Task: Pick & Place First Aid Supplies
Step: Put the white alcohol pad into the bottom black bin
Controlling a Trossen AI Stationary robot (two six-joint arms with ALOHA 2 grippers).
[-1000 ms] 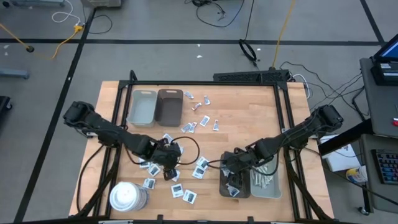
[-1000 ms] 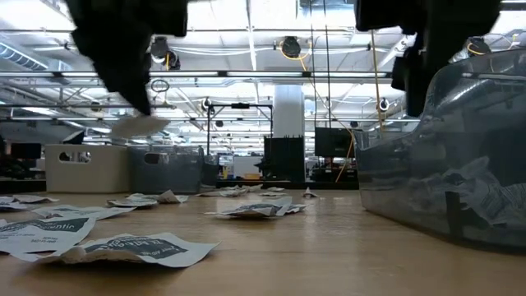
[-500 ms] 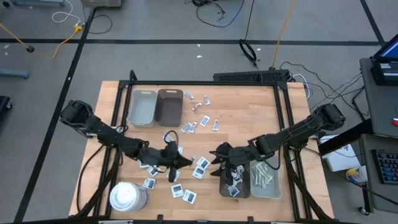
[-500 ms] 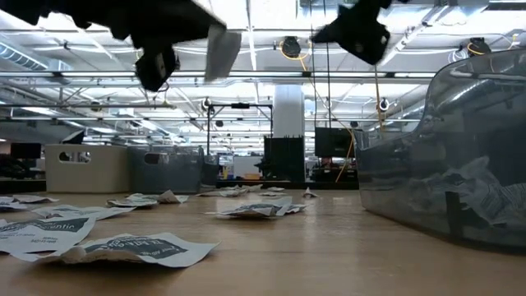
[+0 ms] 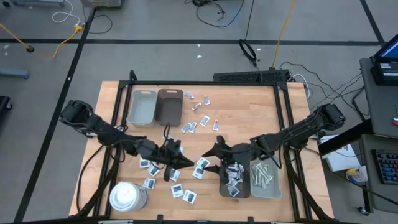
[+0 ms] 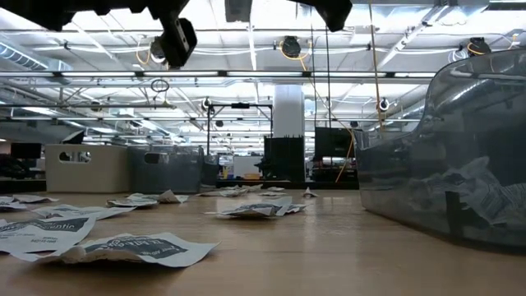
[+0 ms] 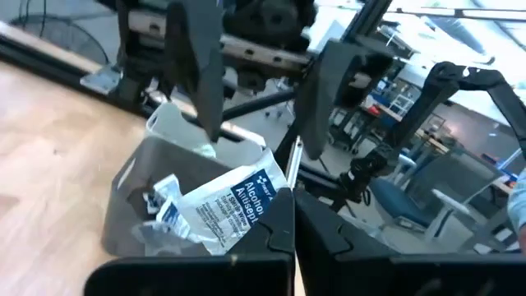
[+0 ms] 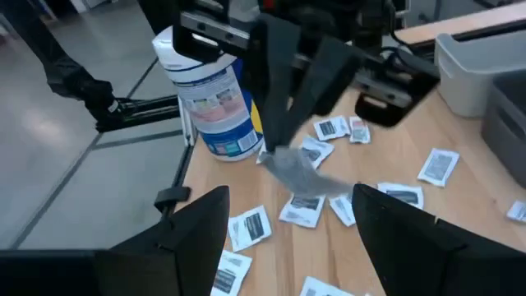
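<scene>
Holding alcohol wipe packet [image 7: 226,205] clenched in left gripper [image 5: 186,163], beside brown tray [image 5: 234,182]; right gripper [image 5: 213,154] spread, empty; many packets left on table [image 5: 249,112].

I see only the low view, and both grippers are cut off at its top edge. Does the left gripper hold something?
Observer: Yes. The left gripper is shut on a white packet with blue print.
Operator: And the right one?
Observer: The right gripper is open and empty, facing the left one above the table.
Operator: What is next to the tray at my right?
Observer: A pale grey tray stands beside it, holding narrow wrapped strips.
</scene>
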